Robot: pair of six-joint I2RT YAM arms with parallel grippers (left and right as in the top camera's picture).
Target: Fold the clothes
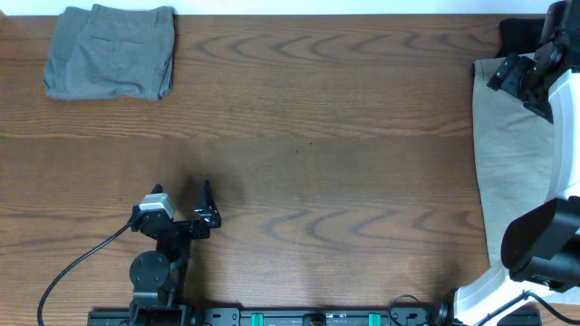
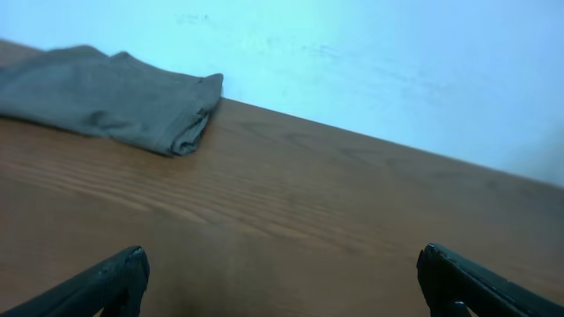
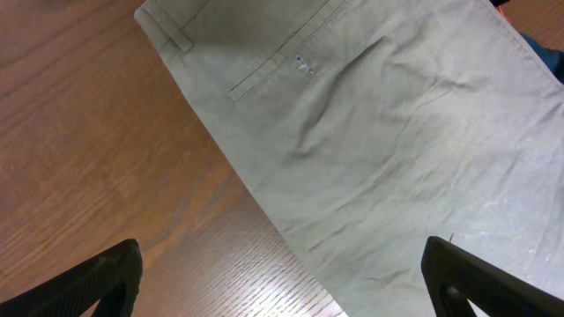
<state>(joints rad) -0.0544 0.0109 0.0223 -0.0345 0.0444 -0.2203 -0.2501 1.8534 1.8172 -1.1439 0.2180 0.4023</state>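
The grey shorts point(image 1: 111, 52) lie folded at the table's far left corner; they also show in the left wrist view point(image 2: 115, 99), well ahead of the fingers. The beige-khaki shorts point(image 1: 509, 172) lie spread flat along the right edge, with waistband and buttoned back pocket showing in the right wrist view point(image 3: 379, 132). My left gripper point(image 1: 207, 206) is open and empty near the front left, over bare wood point(image 2: 280, 280). My right gripper point(image 1: 518, 80) is open above the khaki shorts' far end, holding nothing point(image 3: 280, 280).
The wooden table point(image 1: 308, 154) spans the view. A pale wall rises behind its far edge point(image 2: 370, 62). A black cable point(image 1: 82, 263) runs from the left arm's wrist. A dark item point(image 1: 518, 36) lies at the far right corner.
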